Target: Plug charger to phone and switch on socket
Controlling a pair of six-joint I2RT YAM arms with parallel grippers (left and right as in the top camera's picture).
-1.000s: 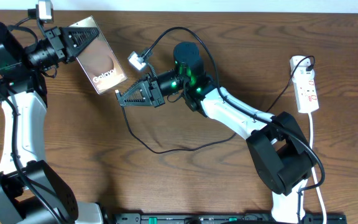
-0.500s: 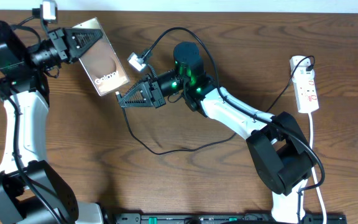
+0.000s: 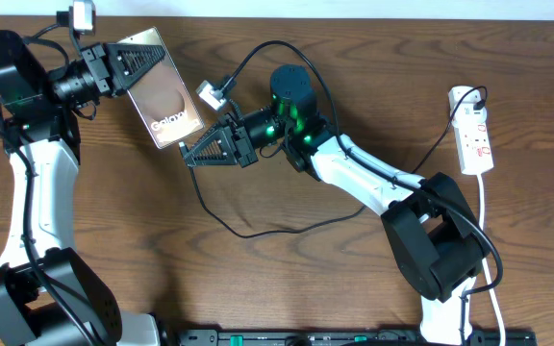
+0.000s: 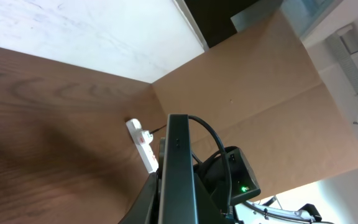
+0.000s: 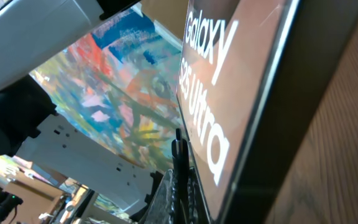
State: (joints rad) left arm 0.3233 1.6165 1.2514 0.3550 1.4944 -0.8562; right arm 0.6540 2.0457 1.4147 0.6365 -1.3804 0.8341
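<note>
Since the earlier frame the left end effector [image 3: 152, 55] has carried the phone [image 3: 166, 96] slightly rightward, closer to the right end effector [image 3: 183, 151], which has barely shifted.

Closest in, the right end effector's fingers are pressed together, pinching the charger [image 3: 248, 231] just behind its plug tip, which pokes out past the fingertips. Directly ahead of that tip sits the lower edge of the phone. I cannot tell whether the two touch. In the right wrist view the plug [image 5: 180, 155] stands just beside the phone [image 5: 247, 93], whose white "Galaxy S25 Ultra" lettering fills the view.

Beyond that, the phone hangs tilted above the bench [image 3: 287, 298], gripped at its upper end by the left end effector, whose fingers are clamped shut on it. The left wrist camera sees the phone edge-on [image 4: 179, 168].

Behind the right end effector, the charger's thin cable loops across the bench, passes under the right arm and rises to the socket [image 3: 474, 135]. That strip lies well apart from both end effectors, near the bench's edge, with its white cord [image 3: 487, 221] trailing away.
</note>
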